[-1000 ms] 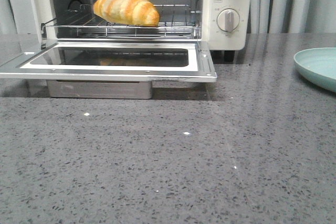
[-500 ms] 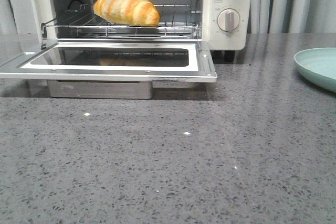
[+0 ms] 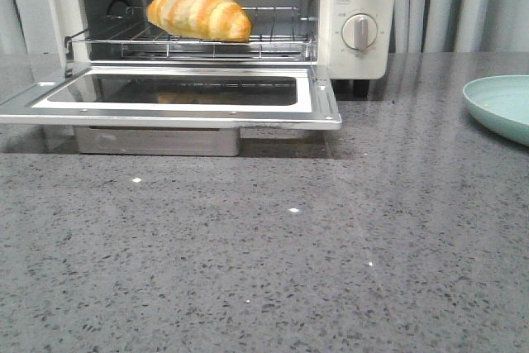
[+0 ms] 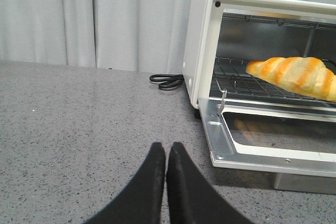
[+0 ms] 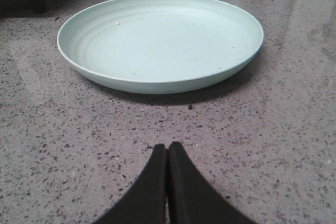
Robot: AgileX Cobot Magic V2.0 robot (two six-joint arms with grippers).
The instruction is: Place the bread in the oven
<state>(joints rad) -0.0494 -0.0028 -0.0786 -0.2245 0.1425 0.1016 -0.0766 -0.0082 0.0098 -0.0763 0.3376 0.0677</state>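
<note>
Fingers of the left gripper (image 4: 166, 153) and right gripper (image 5: 167, 153) are pressed together, holding nothing, low over the counter (image 3: 264, 270). One bread (image 3: 200, 11) lies on the open oven's (image 3: 355, 6) rack; one plate (image 5: 157, 40) faces the right gripper.

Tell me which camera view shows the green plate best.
The right wrist view: the plate appears whole, bare inside except for tiny crumbs. The front view catches only part of it at the right edge. The left wrist view does not show it.
</note>
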